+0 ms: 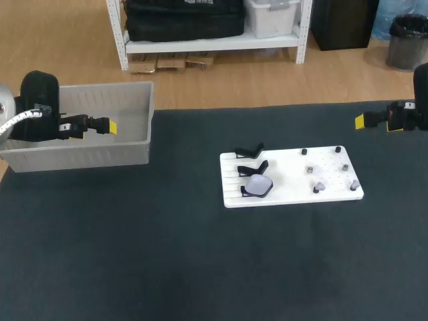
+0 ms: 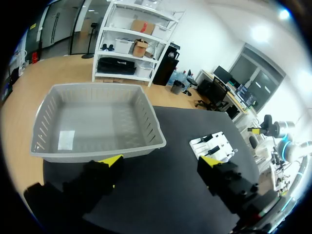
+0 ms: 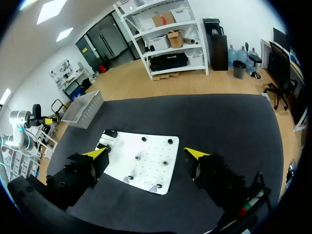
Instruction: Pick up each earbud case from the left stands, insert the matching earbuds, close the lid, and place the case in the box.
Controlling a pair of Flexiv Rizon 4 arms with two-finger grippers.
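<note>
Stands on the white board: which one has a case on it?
The near stand, the one closest to the robot, carries the pale case. The middle stand and the far stand are both bare.

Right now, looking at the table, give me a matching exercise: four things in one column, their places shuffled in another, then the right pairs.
1. gray box
2. earbud case
3. white board
4. right fingers

A. middle of the table
B. far right, spread open
C. on the board's left part
D. far left

Pairs: 1-D, 2-C, 3-A, 4-B.
</note>
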